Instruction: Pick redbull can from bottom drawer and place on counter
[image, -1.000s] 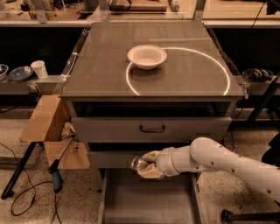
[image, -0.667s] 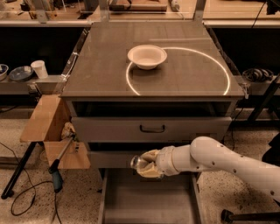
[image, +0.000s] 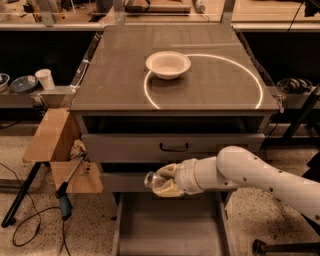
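The gripper has risen a little: gripper (image: 162, 181) stays clamped on the shiny redbull can (image: 151, 179) above the open bottom drawer (image: 170, 232), below the counter (image: 115, 75) edge.

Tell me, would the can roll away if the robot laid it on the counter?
Probably, if laid sideways: the can looks round and slim, and the counter is flat and glossy. Standing up, it might tip easily, being narrow. Its shiny metal is likely slippery, though the gripper, above the open drawer, grips it between its fingers.
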